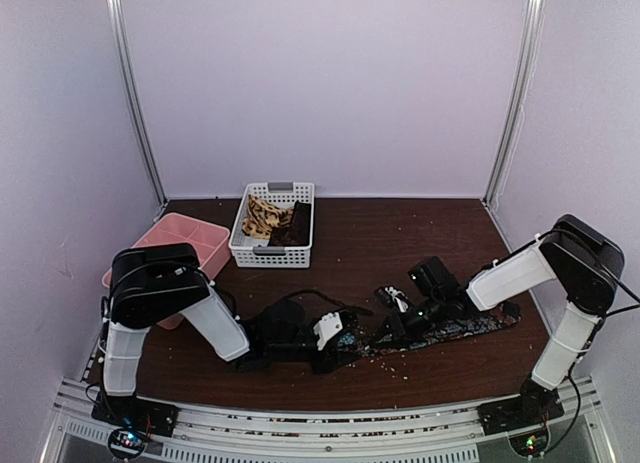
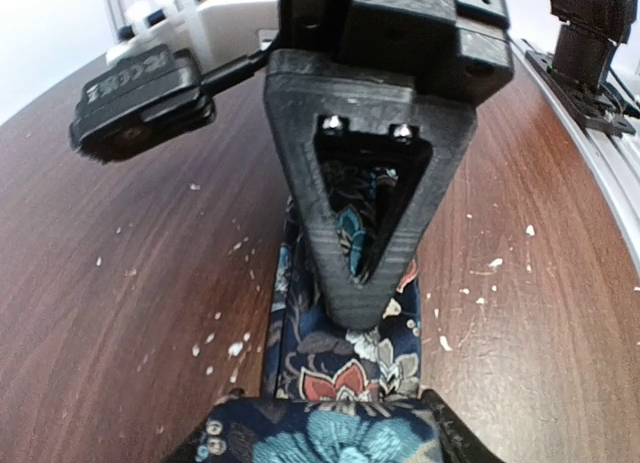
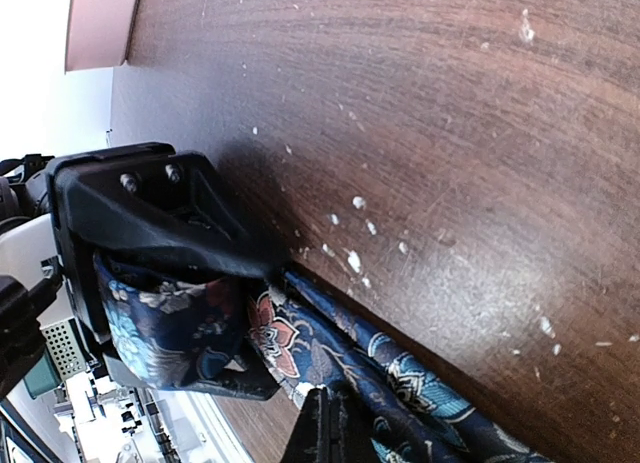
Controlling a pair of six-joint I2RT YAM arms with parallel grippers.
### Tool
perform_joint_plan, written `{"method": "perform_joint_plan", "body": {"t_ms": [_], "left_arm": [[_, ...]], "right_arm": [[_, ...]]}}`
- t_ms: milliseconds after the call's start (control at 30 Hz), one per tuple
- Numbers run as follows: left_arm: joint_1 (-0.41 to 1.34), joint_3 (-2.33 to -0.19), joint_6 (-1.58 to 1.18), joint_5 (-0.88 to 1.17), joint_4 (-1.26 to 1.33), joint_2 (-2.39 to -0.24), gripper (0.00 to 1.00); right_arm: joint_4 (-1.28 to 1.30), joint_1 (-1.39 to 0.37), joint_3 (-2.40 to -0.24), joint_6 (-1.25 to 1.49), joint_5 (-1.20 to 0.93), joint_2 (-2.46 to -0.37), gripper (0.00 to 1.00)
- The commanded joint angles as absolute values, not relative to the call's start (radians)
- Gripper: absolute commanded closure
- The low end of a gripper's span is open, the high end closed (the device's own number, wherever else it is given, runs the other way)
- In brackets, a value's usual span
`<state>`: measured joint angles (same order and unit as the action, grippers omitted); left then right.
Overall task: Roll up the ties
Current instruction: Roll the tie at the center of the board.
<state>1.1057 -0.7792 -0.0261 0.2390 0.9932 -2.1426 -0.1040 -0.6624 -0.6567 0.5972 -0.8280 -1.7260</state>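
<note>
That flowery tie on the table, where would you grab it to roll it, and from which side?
Likely across its width, coming down from above with a finger at each long edge. The flowery tie lies flat and thin on the table, so only a pinched-up fold gives a hold; the right tool is shut on top of the flat fabric.

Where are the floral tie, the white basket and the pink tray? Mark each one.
floral tie [image 2: 345, 375]: left wrist view, its flat patterned stretch.
white basket [image 1: 290, 256]: top view, its near wall.
pink tray [image 1: 205, 227]: top view, its far rim.
</note>
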Motion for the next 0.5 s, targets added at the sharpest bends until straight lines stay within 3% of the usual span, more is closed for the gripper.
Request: {"method": "perform_joint_plan", "body": {"t_ms": [0, 100, 300, 467], "left_arm": [[1.109, -0.793, -0.034, 0.241, 1.022, -2.17, 0.53], [1.109, -0.759, -0.037, 0.248, 1.023, -2.166, 0.55], [1.109, -0.742, -0.026, 0.243, 0.983, -2.157, 0.54], [1.109, -0.746, -0.016, 0.246, 0.965, -2.153, 0.54]], "right_arm": [[-0.045, -0.66, -0.644, 0.583, -0.765, -1.72, 1.0], [-0.045, -0.663, -0.643, 0.606, -0.77, -1.639, 0.96], [-0.118, -0.713, -0.675, 0.715, -0.817, -1.568, 0.56], [-0.142, -0.751, -0.717, 0.738, -0.831, -1.628, 0.5]]}}
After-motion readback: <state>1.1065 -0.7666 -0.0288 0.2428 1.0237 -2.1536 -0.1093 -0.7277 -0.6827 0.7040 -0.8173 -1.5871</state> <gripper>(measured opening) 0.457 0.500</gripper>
